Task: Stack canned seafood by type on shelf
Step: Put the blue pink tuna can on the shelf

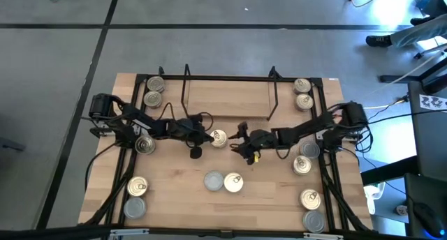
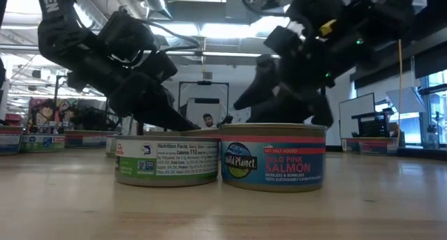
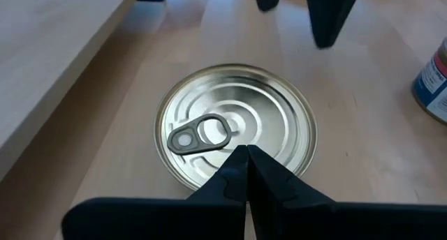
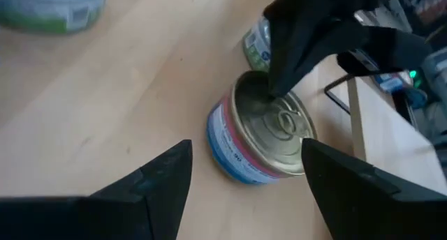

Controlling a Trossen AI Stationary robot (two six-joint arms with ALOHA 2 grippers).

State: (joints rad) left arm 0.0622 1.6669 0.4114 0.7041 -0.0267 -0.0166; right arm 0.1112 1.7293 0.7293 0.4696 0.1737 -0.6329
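From above, we see both grippers meet at a tin (image 1: 218,137) just before the shelf (image 1: 227,98); the left gripper (image 3: 246,156), fingers pressed together, rests on its lid, so our spread right gripper (image 4: 244,163) should straddle it squarely.

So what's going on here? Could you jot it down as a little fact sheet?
Place: wooden table with a small wire shelf at the back
Goods: flat round tins scattered about; none on the shelf
Left gripper: fingers shut, tips over a pull-ring tin
Right gripper: fingers open, facing that same tin
Nearby: two tins side by side at front centre
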